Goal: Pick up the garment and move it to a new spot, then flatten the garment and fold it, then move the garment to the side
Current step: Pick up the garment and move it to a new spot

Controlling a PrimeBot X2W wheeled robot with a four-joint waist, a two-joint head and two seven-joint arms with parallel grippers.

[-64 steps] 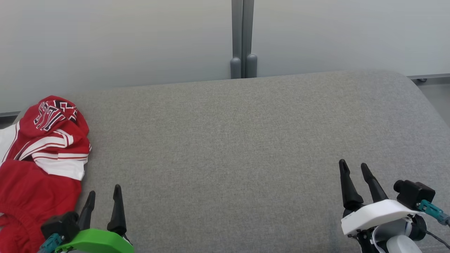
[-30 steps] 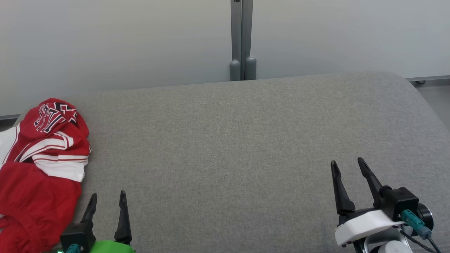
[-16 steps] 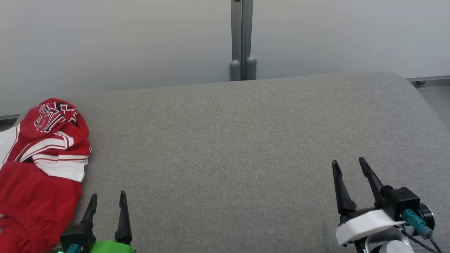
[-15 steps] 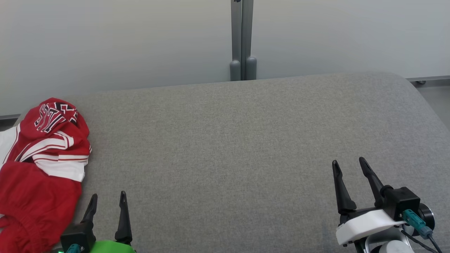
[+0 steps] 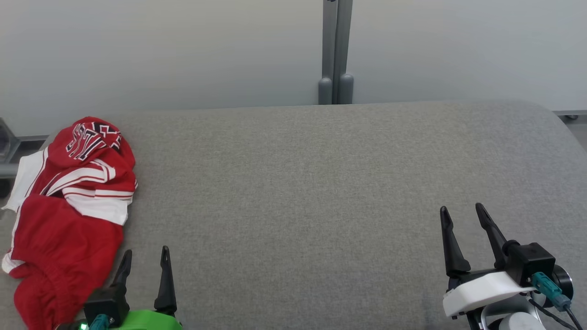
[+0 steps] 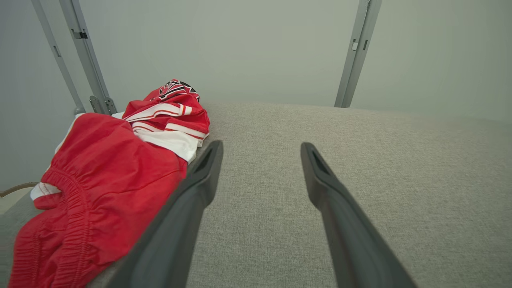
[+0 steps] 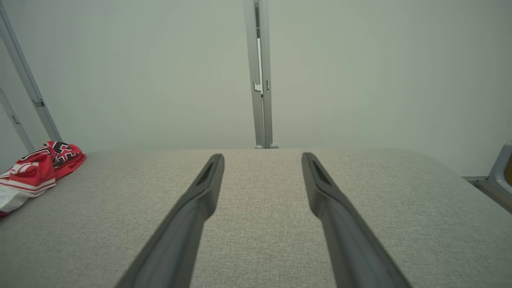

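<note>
Head view: red-and-white garment lies crumpled at 9 o'clock on the grey cushion. The left gripper at 7 o'clock and the right gripper at 4 o'clock are both spread wide and empty.
Left wrist view: garment at 9 o'clock, just beside one finger.
Right wrist view: garment at 9 o'clock, well apart.

A broad grey fabric-covered surface with rounded corners spreads across the room. At twelve o'clock a twin grey metal post rises against the pale wall panels, and its two rounded feet stand at the surface's far edge. Toward ten o'clock, slanted grey struts lean along the wall. At two o'clock a low rail runs along the wall's foot.
</note>
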